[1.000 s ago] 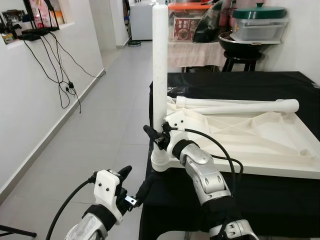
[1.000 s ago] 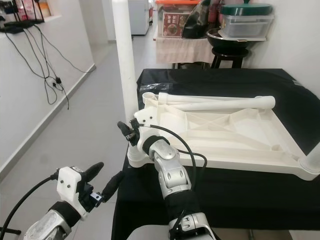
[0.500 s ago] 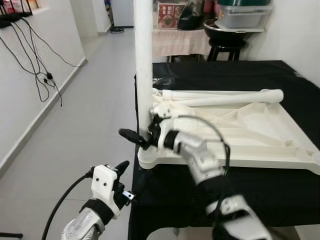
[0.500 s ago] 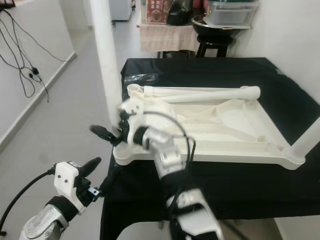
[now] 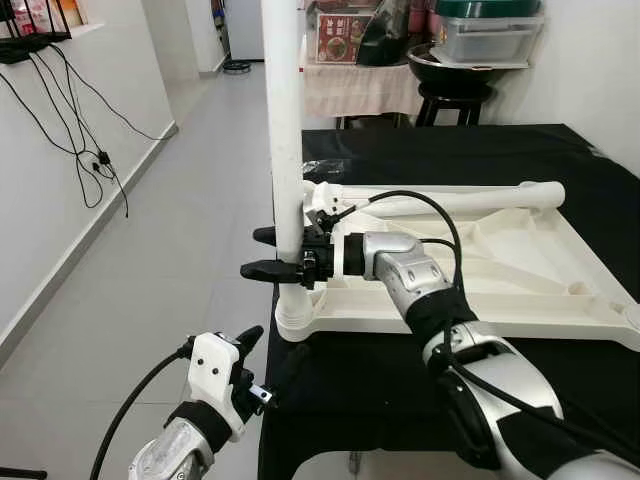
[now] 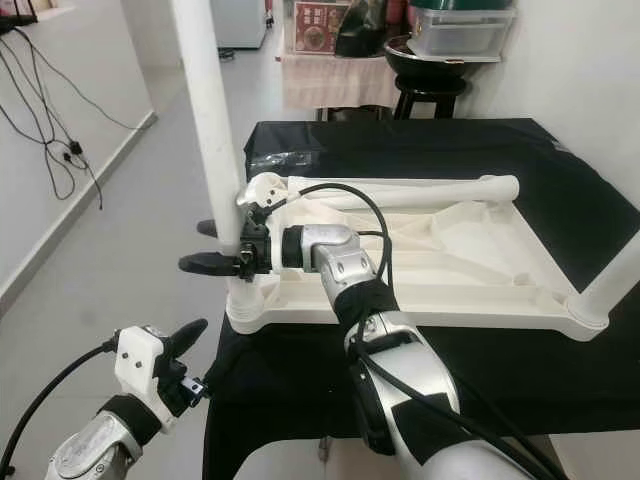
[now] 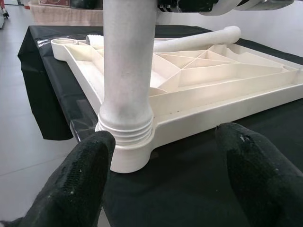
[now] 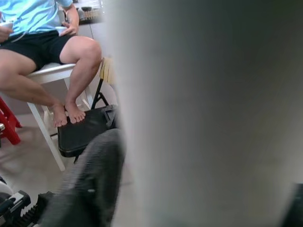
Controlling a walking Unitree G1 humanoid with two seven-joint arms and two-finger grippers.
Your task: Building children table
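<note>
The right gripper (image 5: 268, 253) straddles the upright white table leg (image 5: 283, 130) at centre frame, one black finger on each side, jaws clasping it; the leg stands in the corner socket of the upturned white tabletop (image 5: 520, 270) on the black cloth (image 5: 480, 150). The left gripper (image 5: 262, 362) hangs open at lower left, below that corner; a loose leg (image 5: 450, 197) lies along the tabletop's far edge.

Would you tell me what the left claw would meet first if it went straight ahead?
Most likely the base of the upright white leg, where it screws into the corner socket of the overturned tabletop. The left claw points there with fingers open, though depth is unclear.
</note>
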